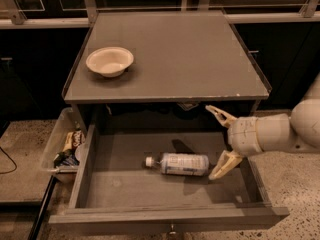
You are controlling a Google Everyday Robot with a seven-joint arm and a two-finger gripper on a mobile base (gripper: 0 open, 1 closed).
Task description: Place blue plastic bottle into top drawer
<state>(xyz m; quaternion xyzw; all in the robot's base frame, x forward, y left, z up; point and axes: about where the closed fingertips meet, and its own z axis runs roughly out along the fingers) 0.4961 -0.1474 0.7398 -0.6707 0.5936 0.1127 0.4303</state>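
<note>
1. Camera view, looking down on a grey cabinet top (190, 59); its surface is flat with a raised edge.
2. Top drawer (125, 186) is pulled out below the cabinet top. It has a grey floor and low side walls, and a small knob (172, 229) shows on the front panel.
3. Pale robot arm (300, 126) enters from the right edge, over the drawer's right side.
4. Gripper (210, 142) is above the right part of the drawer with its jaws spread wide and nothing between them. The upper finger (220, 115) is near the cabinet's front edge, and the lower finger tip is just beside the bottle's base end.
5. Clear bin (52, 144) holding snack packets sits outside the drawer's left wall.
6. Cream bowl (110, 60) stands upright on the cabinet top, at the left.
7. Blue plastic bottle (182, 164) lies on its side on the drawer floor, about mid-drawer. Its white cap (149, 161) points left.
</note>
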